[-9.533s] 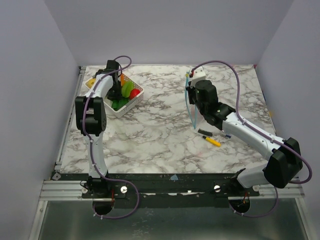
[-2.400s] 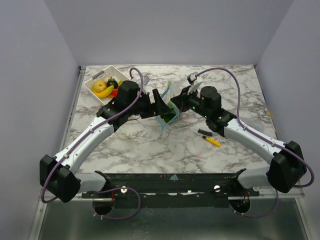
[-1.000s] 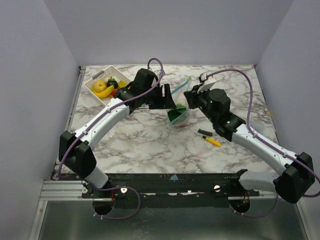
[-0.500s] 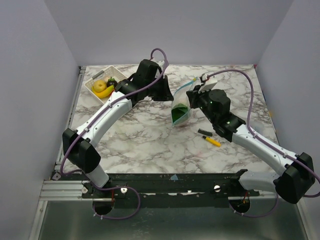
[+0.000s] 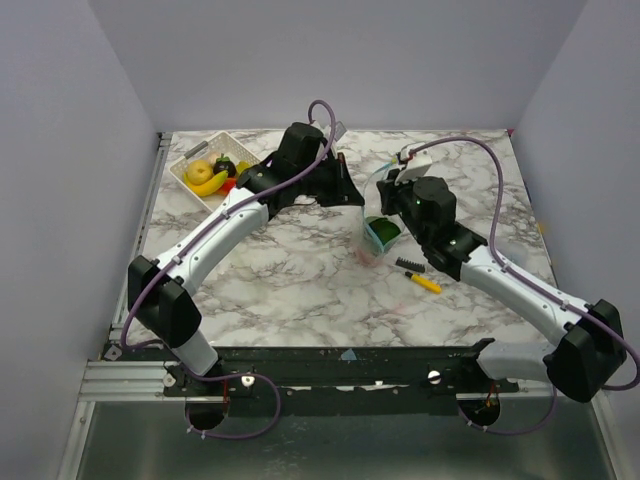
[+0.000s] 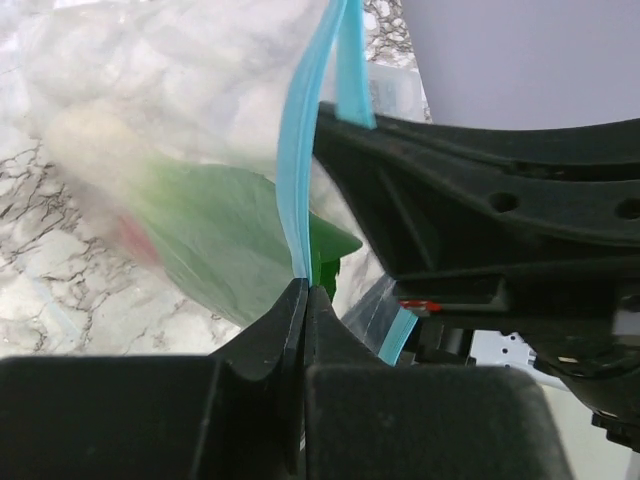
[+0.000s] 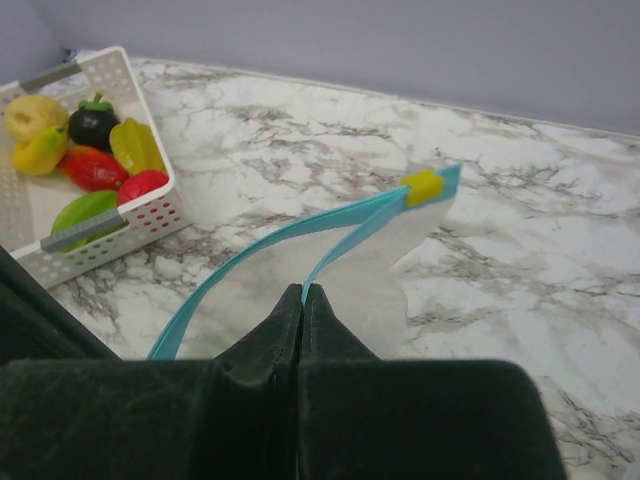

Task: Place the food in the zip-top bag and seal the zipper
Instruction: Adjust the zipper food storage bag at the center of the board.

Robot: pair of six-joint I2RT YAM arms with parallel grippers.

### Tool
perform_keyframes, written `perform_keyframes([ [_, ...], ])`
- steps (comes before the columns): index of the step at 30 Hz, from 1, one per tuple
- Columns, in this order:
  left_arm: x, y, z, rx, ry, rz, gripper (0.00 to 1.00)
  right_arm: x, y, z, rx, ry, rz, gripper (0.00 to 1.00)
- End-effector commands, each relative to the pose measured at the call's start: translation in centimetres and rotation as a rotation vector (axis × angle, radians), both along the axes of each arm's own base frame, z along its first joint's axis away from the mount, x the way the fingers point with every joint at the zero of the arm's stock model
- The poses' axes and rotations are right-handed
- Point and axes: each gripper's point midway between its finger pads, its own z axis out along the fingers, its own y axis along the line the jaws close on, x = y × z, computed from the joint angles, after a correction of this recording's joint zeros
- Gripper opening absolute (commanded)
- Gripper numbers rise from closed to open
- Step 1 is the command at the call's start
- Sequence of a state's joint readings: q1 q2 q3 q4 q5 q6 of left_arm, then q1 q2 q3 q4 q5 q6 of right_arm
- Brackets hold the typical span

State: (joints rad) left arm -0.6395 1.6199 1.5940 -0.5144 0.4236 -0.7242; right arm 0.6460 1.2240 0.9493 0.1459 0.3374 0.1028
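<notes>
Toy food [image 5: 205,177] lies well off to the left of my left tool, heaped in a white slatted basket [image 7: 160,212] at the far left corner of the surface [image 5: 300,290]. In it are a yellow lemon [image 7: 28,112], a banana [image 5: 212,183], a dark eggplant [image 7: 93,122], red pieces and a green one.

My left tool [image 6: 302,292] reaches past the basket toward the middle. Its jaws are pressed narrow on the light-blue zipper [image 6: 292,190], pinching the strip right at the fingertips. Beyond that pinch hangs the zip-top bag [image 6: 120,120], crinkly and clear. A green leafy piece [image 6: 230,240] is inside it, along with a blurred reddish patch I cannot name. Seen from above, the bag droops between my two tools. I cannot tell whether its lower end rests on the surface.

Just to the right, my right tool [image 7: 303,292] faces the left one from close by, and it too is squeezed narrow on the zipper. From its fingertips the strip runs out to a small yellow slider [image 7: 424,186]. There a second band splits off and leads back toward the left, so the mouth stands parted.

Below and to the right of my right tool, nearer the bases, a yellow-and-black pen [image 5: 425,283] lies on the surface. A small black ridged object [image 5: 408,265] lies just beside it.
</notes>
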Motion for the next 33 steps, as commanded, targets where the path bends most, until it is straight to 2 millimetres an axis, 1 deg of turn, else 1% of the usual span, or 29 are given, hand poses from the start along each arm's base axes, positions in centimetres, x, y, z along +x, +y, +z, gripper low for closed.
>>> perform_keyframes([
  [1,0.2,0.3,0.7,-0.011,-0.006,0.020,0.00,-0.6,3.8,-0.2,0.022,0.026,0.186,0.01],
  [2,0.1,0.3,1.0,-0.022,-0.007,0.016,0.00,-1.0,4.3,0.0,0.030,0.025,0.220,0.01],
  [4,-0.2,0.3,1.2,-0.038,0.006,-0.005,0.00,-1.6,4.3,0.8,0.055,0.000,0.244,0.01],
  [6,-0.4,0.5,0.9,-0.028,0.021,-0.014,0.00,-2.1,3.9,1.4,0.067,-0.031,0.242,0.00],
  [9,-0.6,1.2,0.5,-0.012,0.027,-0.015,0.00,-2.2,2.7,1.7,0.071,-0.054,0.197,0.00],
  [11,-0.9,1.9,0.3,-0.014,0.027,-0.013,0.13,-2.3,2.4,1.8,0.076,-0.060,0.187,0.01],
  [14,-1.4,3.1,-0.1,-0.019,0.008,-0.008,0.35,-2.3,2.5,1.7,0.085,-0.062,0.191,0.00],
  [15,-1.5,3.7,-0.2,-0.012,-0.001,-0.001,0.40,-2.3,2.7,1.6,0.087,-0.059,0.195,0.00],
  [16,-1.6,4.4,-0.5,0.003,-0.010,0.011,0.41,-2.4,2.6,1.6,0.089,-0.058,0.194,0.00],
  [19,-1.4,7.2,-1.2,0.066,-0.045,0.074,0.54,-2.5,2.9,1.5,0.099,-0.061,0.213,0.00],
  [21,-0.9,9.8,-1.8,0.124,-0.070,0.136,0.63,-2.4,3.0,1.2,0.090,-0.057,0.215,0.00],
  [25,0.5,15.2,-3.1,0.266,-0.111,0.294,0.78,-2.2,3.2,0.7,0.083,-0.045,0.215,0.00],
  [28,1.7,18.8,-4.0,0.392,-0.175,0.398,0.83,-2.2,3.4,0.6,0.082,-0.041,0.221,0.00],
  [31,3.2,22.6,-5.3,0.557,-0.195,0.497,0.83,-2.3,3.4,0.7,0.083,-0.043,0.226,0.00],
  [33,4.2,24.3,-5.9,0.634,-0.198,0.539,0.84,-2.3,3.2,0.8,0.077,-0.047,0.220,0.00],
])
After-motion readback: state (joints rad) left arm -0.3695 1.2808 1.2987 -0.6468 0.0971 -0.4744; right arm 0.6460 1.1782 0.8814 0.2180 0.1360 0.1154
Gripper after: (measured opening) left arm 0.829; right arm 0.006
